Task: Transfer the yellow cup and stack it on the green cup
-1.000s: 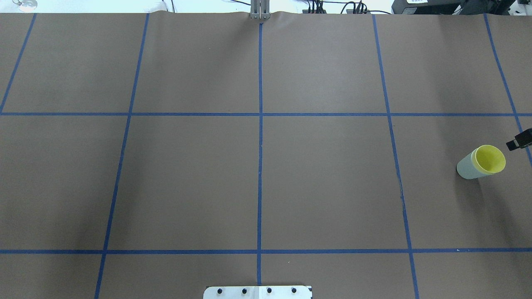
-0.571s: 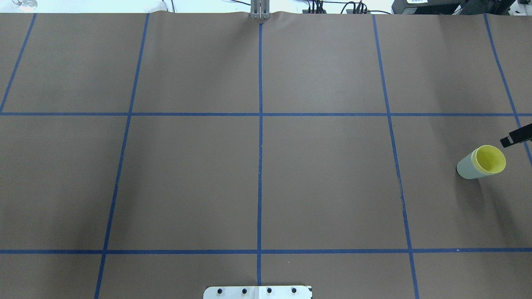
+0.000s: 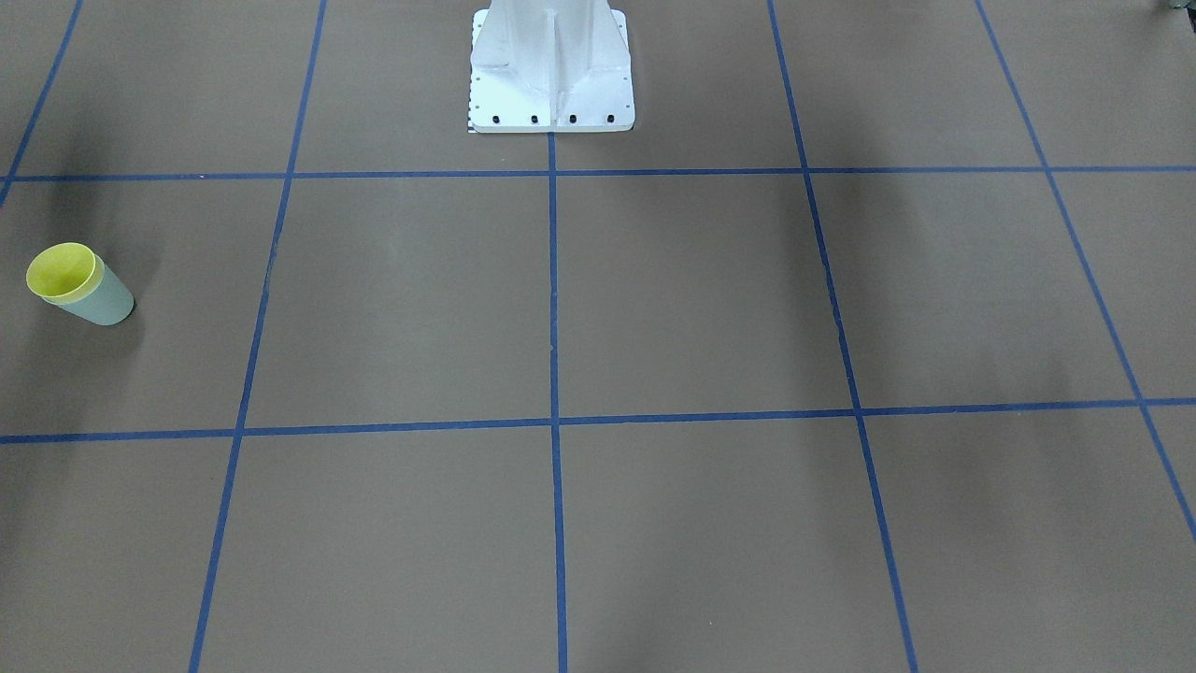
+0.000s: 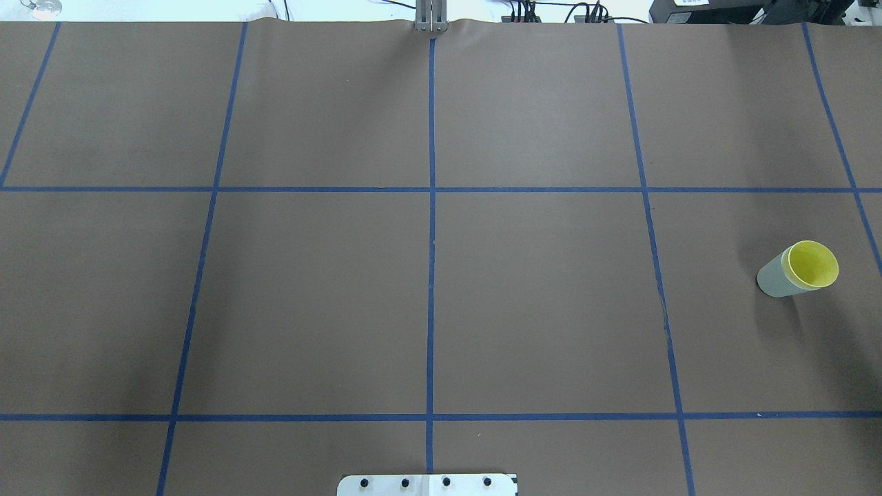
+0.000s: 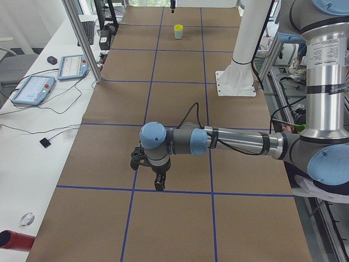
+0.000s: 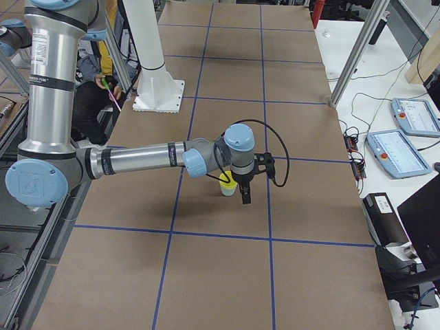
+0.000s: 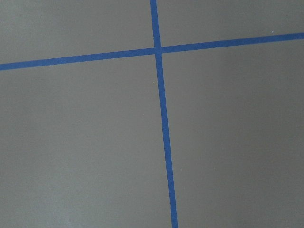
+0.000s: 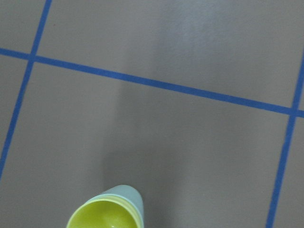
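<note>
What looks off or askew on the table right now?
Nothing stands out. The yellow cup sits nested inside the green cup, both upright on the brown table cover. No tilt, spill or damage shows.

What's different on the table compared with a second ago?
The right gripper, whose black tip poked in at the overhead view's right edge beside the cups, has drawn back out of that view. The small bright yellow plastic cup stays nested upright in the pale mint-green plastic cup, in the same spot.
</note>
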`<state>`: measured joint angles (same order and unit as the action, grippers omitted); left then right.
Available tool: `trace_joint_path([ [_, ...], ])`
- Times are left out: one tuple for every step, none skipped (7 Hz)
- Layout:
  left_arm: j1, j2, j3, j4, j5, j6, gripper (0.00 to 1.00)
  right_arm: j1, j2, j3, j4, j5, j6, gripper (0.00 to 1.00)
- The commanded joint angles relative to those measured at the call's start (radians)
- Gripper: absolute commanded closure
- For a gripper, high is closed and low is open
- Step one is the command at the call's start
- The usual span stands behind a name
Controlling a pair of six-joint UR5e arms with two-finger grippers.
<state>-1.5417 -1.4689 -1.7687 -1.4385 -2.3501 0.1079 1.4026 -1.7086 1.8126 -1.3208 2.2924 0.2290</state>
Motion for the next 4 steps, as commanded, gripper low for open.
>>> trace_joint_path([
  [0.000,0.007,0.000,-0.006,0.000,0.003,0.00,0.154,0.009,-0.067,-0.116,-0.008,-0.261,0.00],
  [0.000,0.010,0.003,-0.040,0.005,0.004,0.00,0.180,0.010,-0.061,-0.192,-0.010,-0.320,0.00],
  [0.002,0.012,0.002,-0.058,0.040,0.001,0.00,0.184,-0.011,-0.076,-0.198,-0.010,-0.312,0.00],
  [0.002,0.012,0.014,-0.056,0.044,-0.005,0.00,0.184,-0.017,-0.106,-0.198,-0.005,-0.307,0.00],
])
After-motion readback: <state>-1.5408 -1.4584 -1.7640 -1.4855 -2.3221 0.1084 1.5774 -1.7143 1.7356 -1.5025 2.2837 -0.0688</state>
